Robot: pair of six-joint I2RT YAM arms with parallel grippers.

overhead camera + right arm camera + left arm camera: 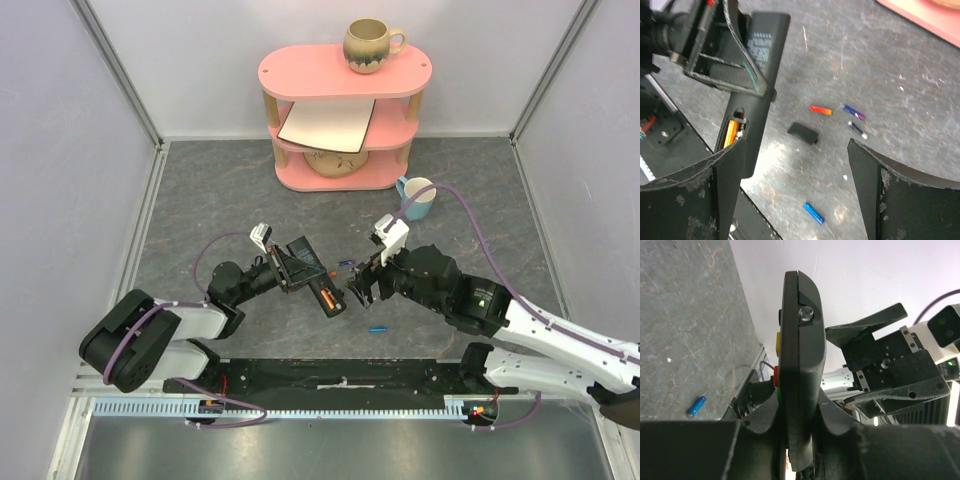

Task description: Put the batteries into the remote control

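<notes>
Four lie loose on the grey table ahead of your right gripper, whose jaws stand wide apart and empty: a red-orange battery, a purple battery, a dark battery and, nearer, a blue battery. A small black cover lies between them and the remote control. Your left gripper is clenched on the remote, whose open bay shows an orange cell. A pink shelf, a mug and a blue cup stand well behind.

Matt black plastic on the remote control; the right pincer scuffed and dull; beneath it a scratched, mottled grey table.
</notes>
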